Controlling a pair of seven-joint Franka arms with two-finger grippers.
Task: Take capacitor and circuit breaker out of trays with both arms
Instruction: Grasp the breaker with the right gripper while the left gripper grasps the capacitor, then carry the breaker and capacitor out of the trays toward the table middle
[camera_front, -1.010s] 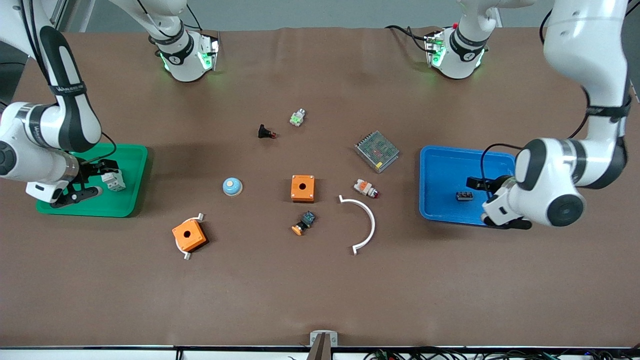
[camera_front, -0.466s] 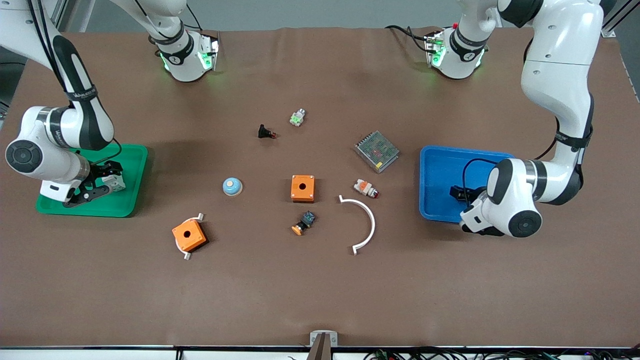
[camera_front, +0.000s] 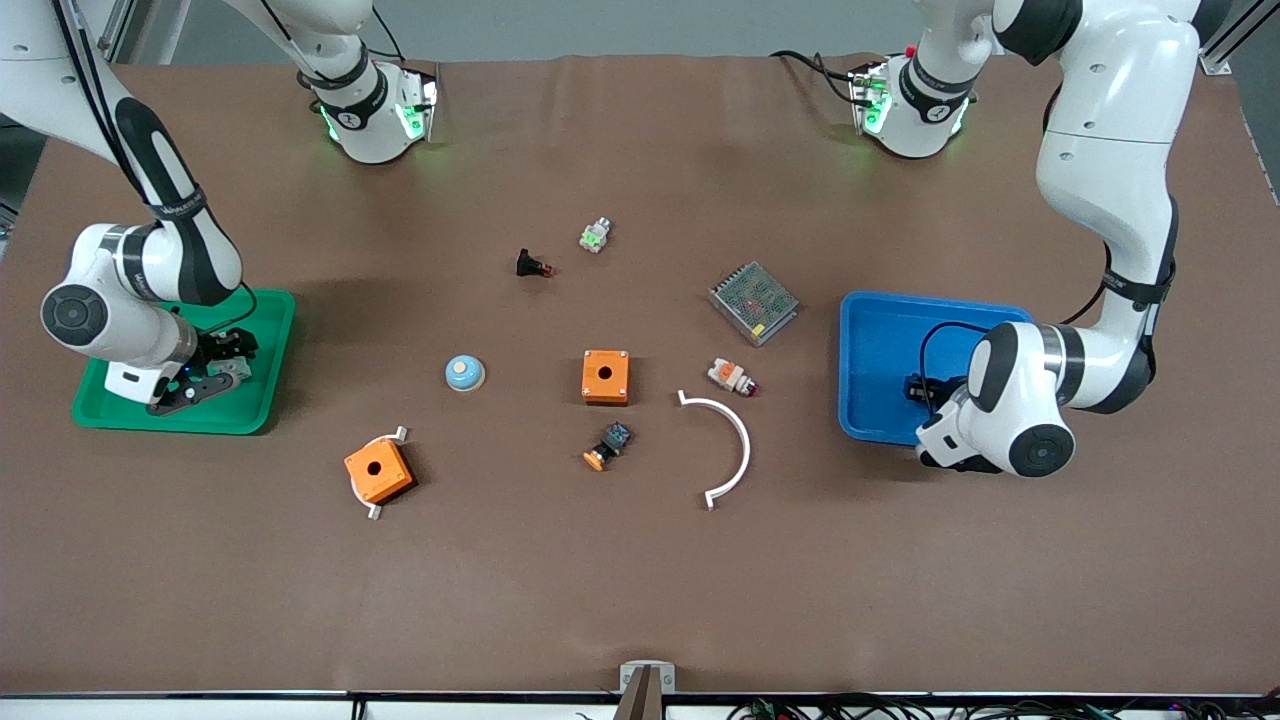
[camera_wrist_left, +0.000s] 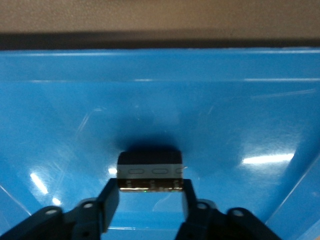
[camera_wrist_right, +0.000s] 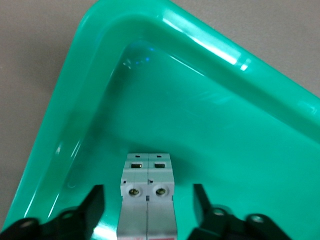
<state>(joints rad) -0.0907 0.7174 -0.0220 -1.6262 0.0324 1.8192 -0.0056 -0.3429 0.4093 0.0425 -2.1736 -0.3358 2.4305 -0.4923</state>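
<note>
The capacitor (camera_wrist_left: 150, 170), a small dark block, rests on the floor of the blue tray (camera_wrist_left: 210, 100). My left gripper (camera_wrist_left: 150, 186) is closing on it, one fingertip at each end. In the front view my left gripper (camera_front: 918, 388) is low in the blue tray (camera_front: 880, 330), and the hand hides most of the capacitor. The breaker (camera_wrist_right: 148, 200), light grey with two screw holes, lies in the green tray (camera_wrist_right: 210, 115). My right gripper (camera_wrist_right: 148, 192) is open around it with a gap on each side. In the front view the breaker (camera_front: 230, 368) lies between the right gripper's (camera_front: 220, 365) fingers in the green tray (camera_front: 265, 320).
On the table between the trays are two orange boxes (camera_front: 605, 376) (camera_front: 378, 470), a blue-white dome (camera_front: 464, 373), a white curved strip (camera_front: 735, 445), a mesh-topped metal box (camera_front: 754, 301), a black part with an orange cap (camera_front: 608, 446) and a white-orange part (camera_front: 731, 376).
Both arms have swung in and lowered their hands into the trays. The left hand now covers the capacitor. The breaker has not moved within the green tray.
</note>
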